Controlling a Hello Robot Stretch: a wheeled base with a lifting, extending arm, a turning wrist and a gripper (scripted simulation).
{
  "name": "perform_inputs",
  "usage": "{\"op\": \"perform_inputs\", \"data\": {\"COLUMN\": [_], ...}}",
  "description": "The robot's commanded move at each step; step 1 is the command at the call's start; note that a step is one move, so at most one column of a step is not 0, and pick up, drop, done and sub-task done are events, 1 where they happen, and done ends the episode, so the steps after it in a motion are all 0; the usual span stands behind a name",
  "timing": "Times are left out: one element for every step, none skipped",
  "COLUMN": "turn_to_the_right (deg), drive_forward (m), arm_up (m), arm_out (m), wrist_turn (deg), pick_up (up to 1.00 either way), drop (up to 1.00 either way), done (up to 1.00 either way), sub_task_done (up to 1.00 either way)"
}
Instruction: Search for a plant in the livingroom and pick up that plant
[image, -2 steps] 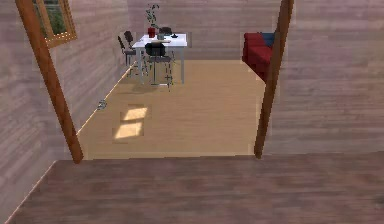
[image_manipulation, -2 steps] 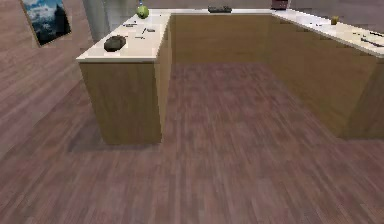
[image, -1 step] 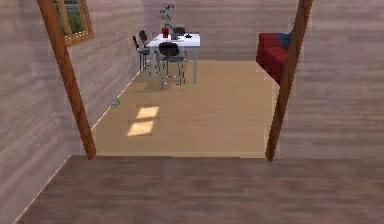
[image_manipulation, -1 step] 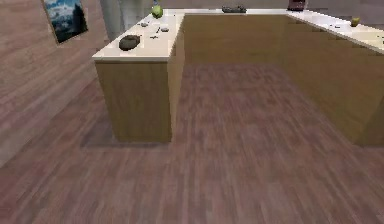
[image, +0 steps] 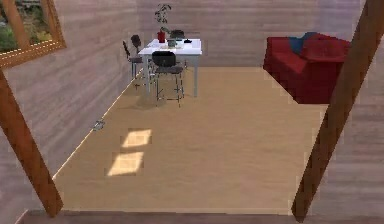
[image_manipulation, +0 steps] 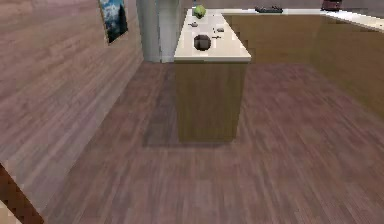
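Observation:
A thin plant (image: 162, 16) with a few leaves rises from a red pot (image: 161, 36) on the white table (image: 186, 47) at the back of the room, in the forward view. Several small dark items lie on the same tabletop near it. Dark chairs (image: 167, 68) stand around the table.
A red sofa (image: 305, 65) sits at the forward view's right. Two wooden posts (image: 342, 100) frame the near edge, and a window (image: 28, 30) is at upper left. In the arm side view, a kitchen counter (image_manipulation: 210, 85) carries a green round thing (image_manipulation: 199, 11) and a dark one (image_manipulation: 203, 42); a picture (image_manipulation: 114, 18) hangs on the wall.

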Motion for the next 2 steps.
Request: {"op": "perform_inputs", "data": {"turn_to_the_right": [-15.0,0.0], "drive_forward": [0.0,1.0], "arm_up": [0.0,0.0], "arm_out": [0.0,0.0], "wrist_turn": [0.0,0.0], "pick_up": [0.0,0.0], "drop": [0.0,0.0], "done": [0.0,0.0], "sub_task_done": [0.0,0.0]}}
